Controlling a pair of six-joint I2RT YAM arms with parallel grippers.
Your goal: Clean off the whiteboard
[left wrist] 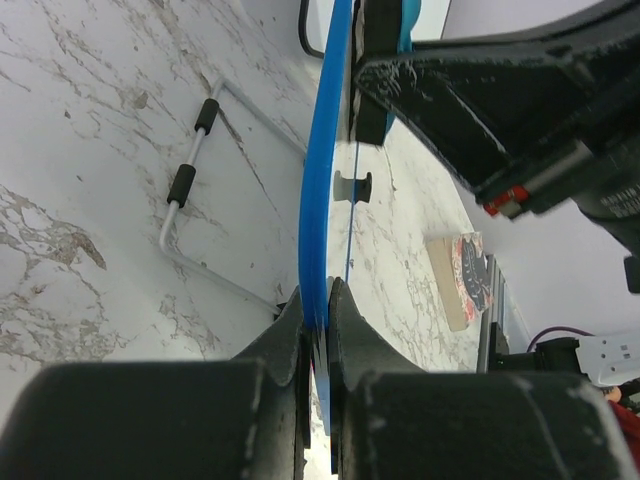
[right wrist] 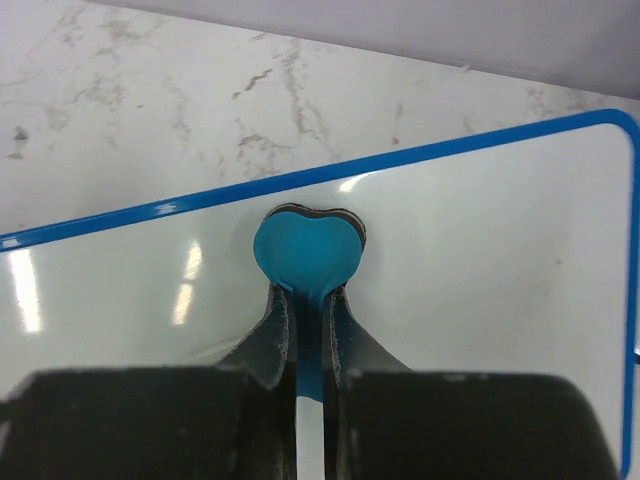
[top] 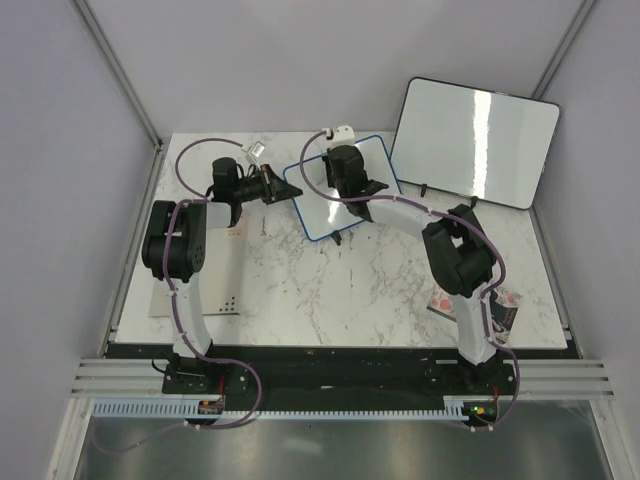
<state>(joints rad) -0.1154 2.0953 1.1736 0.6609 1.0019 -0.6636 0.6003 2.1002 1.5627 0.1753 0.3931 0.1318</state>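
Observation:
The small whiteboard (top: pixel 318 208) with the blue rounded frame stands tilted at the back middle of the marble table. My left gripper (top: pixel 281 187) is shut on its left frame edge (left wrist: pixel 320 200), with the jaws (left wrist: pixel 318 305) pinching the blue rim. My right gripper (top: pixel 350 172) is shut on a teal heart-shaped eraser (right wrist: pixel 305 250) and presses it against the white board face (right wrist: pixel 480 260), near the top frame edge. The face I can see has no marks. My right gripper's black body also shows in the left wrist view (left wrist: pixel 480 90).
A larger black-framed blank whiteboard (top: pixel 475 140) leans at the back right. The small board's wire stand with black feet (left wrist: pixel 195 165) rests on the table behind it. A patterned card (top: pixel 500 300) lies by the right arm. The white object (top: pixel 340 131) near the back edge is my right wrist camera.

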